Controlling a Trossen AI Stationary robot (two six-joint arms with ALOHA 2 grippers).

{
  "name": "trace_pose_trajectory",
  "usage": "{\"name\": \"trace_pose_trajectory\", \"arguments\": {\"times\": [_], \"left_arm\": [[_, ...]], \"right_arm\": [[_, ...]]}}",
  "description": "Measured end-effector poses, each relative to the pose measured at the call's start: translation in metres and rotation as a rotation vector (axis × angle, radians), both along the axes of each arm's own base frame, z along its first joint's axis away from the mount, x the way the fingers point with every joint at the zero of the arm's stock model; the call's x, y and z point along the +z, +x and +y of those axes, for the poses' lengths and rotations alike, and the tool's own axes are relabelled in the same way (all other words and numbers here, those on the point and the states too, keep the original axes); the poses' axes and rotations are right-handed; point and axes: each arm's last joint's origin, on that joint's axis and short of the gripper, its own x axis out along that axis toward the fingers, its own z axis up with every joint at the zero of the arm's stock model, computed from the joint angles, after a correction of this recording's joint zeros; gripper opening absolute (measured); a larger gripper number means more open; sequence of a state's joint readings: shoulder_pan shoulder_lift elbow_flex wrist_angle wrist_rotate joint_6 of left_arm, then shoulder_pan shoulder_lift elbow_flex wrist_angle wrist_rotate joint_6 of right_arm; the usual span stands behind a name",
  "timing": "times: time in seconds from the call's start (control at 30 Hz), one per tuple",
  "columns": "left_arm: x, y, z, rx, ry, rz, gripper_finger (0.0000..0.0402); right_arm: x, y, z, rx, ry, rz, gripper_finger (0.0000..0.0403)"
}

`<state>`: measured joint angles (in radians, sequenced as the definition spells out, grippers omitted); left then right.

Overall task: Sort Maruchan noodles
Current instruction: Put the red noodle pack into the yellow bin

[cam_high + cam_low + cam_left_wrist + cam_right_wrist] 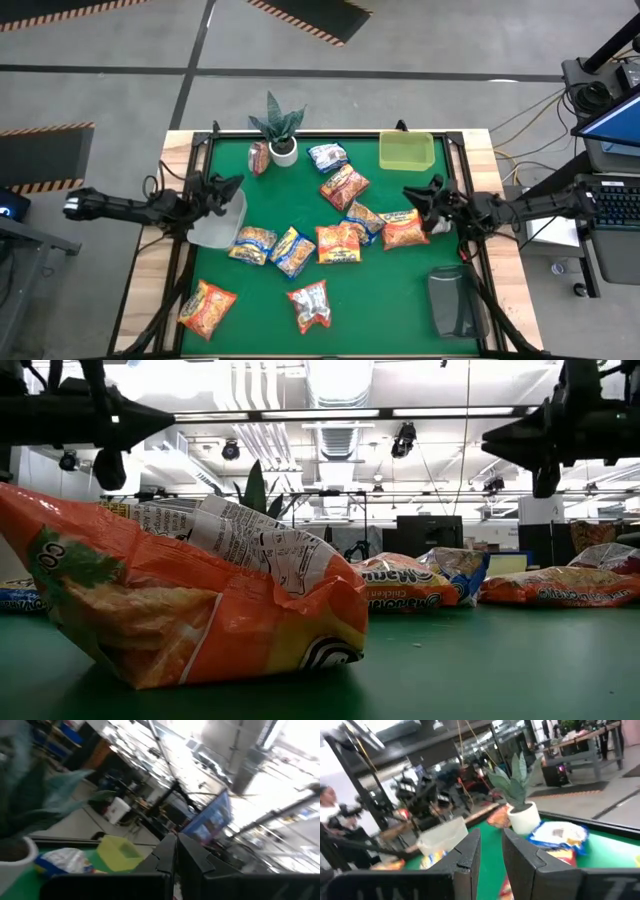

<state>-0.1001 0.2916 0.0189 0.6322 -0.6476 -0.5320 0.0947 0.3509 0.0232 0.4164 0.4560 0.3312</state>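
Sorting, judging by the spread, hardly begun. Hovering the right gripper [412, 194] clear of the table [400, 320], with its fingers parted a little and nothing between them. Holding the left gripper [230, 188] aloft as well, fingers drawn close together on nothing, with a clear bin [215, 228] just below them.

Seeing the Maruchan noodles [338, 242] lying loose on the green:
- an orange packet [405, 231] just below the right fingers
- a yellow-and-blue packet [365, 216] touching it on the far side from those fingers
- more overlapping in a row running on toward the left fingers
- a red-silver packet [309, 305] and an orange one [207, 307] well apart from both grippers

Probably reaching next for the orange packet nearest the right fingers, so:
- opening wider before descending, the wrapper being broad and flat
- coming straight down over a raised, crinkled edge, not the slack middle, since thin plastic is likely to slip or fold
- closing gently enough to avoid crushing the noodle block
- lifting slowly and checking against dragging the touching neighbour along
- keeping clear of the lime-green tray [407, 150] just beyond the right fingers, and of the potted plant [281, 130] farther off
- choosing one container per colour, perhaps the grey bin [452, 303] in front of the right fingers, and sticking to it
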Motion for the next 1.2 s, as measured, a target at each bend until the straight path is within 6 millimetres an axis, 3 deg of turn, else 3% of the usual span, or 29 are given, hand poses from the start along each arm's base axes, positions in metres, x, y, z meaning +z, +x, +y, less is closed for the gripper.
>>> {"name": "trace_pose_trajectory", "arguments": {"times": [0.17,0.37,0.57,0.9,1.07,1.2], "left_arm": [[0.003,0.004,-0.001,-0.007,0.052,-0.009,0.0],[0.015,0.012,-0.005,-0.074,0.159,-0.093,0.0],[0.049,0.04,-0.011,-0.166,0.287,-0.056,0.0],[0.082,0.106,-0.018,-0.196,0.452,0.48,0.0],[0.084,0.135,-0.02,-0.235,0.516,0.731,0.0],[0.075,0.155,-0.022,-0.27,0.576,0.908,0.0]], "right_arm": [[0.011,0.005,-0.001,-0.019,-0.094,0.041,0.0068],[0.038,0.011,-0.004,-0.054,-0.199,0.049,0.0068],[0.064,0.02,-0.004,-0.044,-0.193,0.059,0.0068],[0.09,0.041,-0.003,-0.032,-0.016,0.242,0.0068],[0.089,0.054,-0.003,-0.05,0.078,0.314,0.0068],[0.083,0.065,-0.009,-0.091,0.146,0.347,0.0068]]}}
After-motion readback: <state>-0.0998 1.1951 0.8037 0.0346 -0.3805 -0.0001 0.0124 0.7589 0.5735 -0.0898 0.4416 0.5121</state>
